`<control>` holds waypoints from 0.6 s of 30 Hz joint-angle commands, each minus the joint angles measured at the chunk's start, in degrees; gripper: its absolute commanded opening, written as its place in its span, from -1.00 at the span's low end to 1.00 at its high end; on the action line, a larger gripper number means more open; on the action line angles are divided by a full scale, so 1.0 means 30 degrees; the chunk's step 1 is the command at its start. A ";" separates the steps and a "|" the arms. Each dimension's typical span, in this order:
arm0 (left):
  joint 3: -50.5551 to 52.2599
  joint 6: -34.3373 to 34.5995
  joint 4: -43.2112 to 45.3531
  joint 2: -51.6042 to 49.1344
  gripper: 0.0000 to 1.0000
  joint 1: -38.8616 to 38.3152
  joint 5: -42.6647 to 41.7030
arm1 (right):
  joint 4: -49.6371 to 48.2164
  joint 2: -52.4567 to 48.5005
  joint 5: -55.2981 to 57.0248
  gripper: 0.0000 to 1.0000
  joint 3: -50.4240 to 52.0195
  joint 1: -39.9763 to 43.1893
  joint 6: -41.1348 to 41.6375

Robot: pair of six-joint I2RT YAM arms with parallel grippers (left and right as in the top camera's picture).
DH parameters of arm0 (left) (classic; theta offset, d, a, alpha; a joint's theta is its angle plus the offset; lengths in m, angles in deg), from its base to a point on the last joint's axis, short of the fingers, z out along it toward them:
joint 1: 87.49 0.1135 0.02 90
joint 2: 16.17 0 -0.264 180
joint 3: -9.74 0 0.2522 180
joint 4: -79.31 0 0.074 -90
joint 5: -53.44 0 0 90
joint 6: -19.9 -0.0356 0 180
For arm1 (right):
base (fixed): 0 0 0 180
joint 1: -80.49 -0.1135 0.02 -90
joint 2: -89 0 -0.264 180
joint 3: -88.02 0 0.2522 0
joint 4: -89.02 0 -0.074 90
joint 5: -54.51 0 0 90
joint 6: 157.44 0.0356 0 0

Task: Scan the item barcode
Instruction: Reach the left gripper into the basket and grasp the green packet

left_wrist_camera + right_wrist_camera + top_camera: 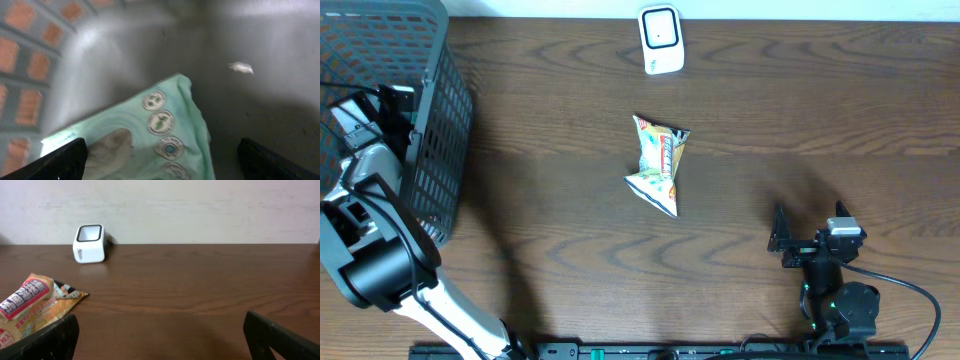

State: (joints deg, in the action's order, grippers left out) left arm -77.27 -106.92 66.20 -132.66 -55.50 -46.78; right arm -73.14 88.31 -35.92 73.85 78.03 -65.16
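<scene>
My left gripper [162, 160] reaches down inside the grey mesh basket [440, 110]. It is open, with its two dark fingers on either side of a pale green packet [150, 130] printed with round badges; the fingers do not press on it. An orange and green snack bag [660, 165] lies on the middle of the table, also seen as the bag [35, 305] at the left of the right wrist view. The white barcode scanner [661, 40] stands at the far edge, and the scanner [90, 243] faces the right wrist camera. My right gripper [780, 240] rests open and empty at the front right.
The dark wooden table [820, 120] stretches between the basket on the left and my right arm. A small white scrap [241, 67] lies on the basket floor. A pale wall [200, 210] stands behind the table.
</scene>
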 commanded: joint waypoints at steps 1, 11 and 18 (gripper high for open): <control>0.0058 -0.0801 0.0605 -0.0634 0.88 0.0029 0.0204 | 0.0080 0.0087 -0.0051 0.99 0.0029 -0.0211 -0.0211; 0.0058 -0.1151 0.0335 -0.1654 -0.30 0.0160 0.0270 | 0.0080 0.0087 -0.0044 0.98 0.0029 -0.0211 -0.0211; 0.0058 0.1282 -0.0357 -0.1348 -0.85 0.0393 0.1712 | 0.0080 0.0087 -0.0044 0.98 0.0029 -0.0211 -0.0211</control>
State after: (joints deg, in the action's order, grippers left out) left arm -78.74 -108.80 67.68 -134.56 -54.87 -45.45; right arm -73.14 88.31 -35.92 73.85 78.03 -65.14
